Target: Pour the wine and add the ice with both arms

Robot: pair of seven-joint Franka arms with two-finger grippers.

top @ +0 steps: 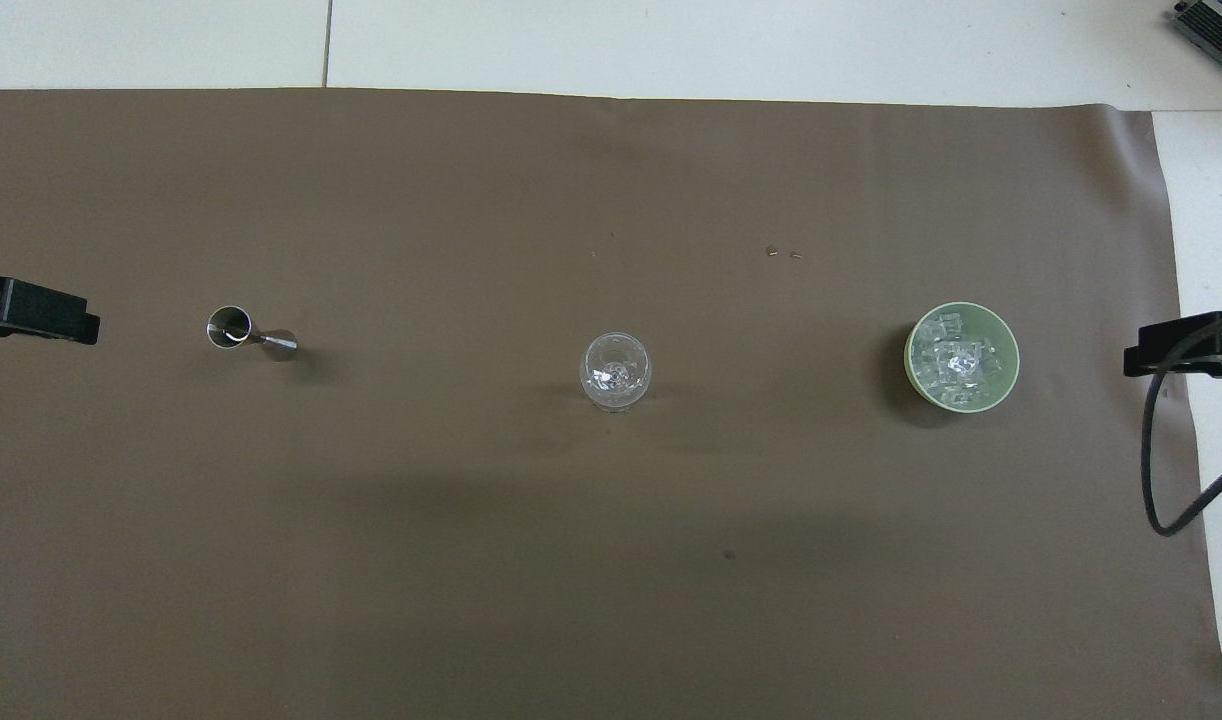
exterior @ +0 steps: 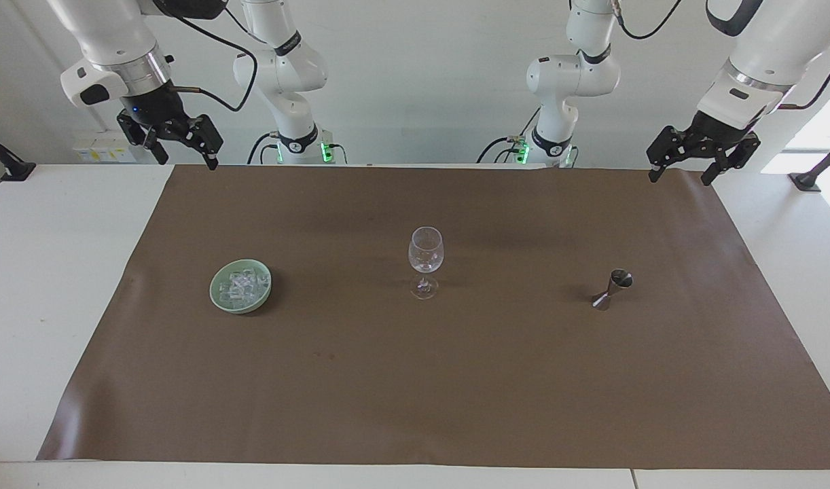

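Observation:
An empty clear wine glass stands upright mid-mat. Toward the right arm's end, a pale green bowl holds several cubes of ice. Toward the left arm's end stands a small metal jigger. Wine is not in view, and I cannot tell what the jigger holds. My left gripper hangs open over its end of the mat. My right gripper hangs open over the mat's edge at its end. Neither holds anything.
A brown mat covers most of the white table. Two tiny specks lie on the mat, farther from the robots than the bowl. A black cable loops down from the right arm.

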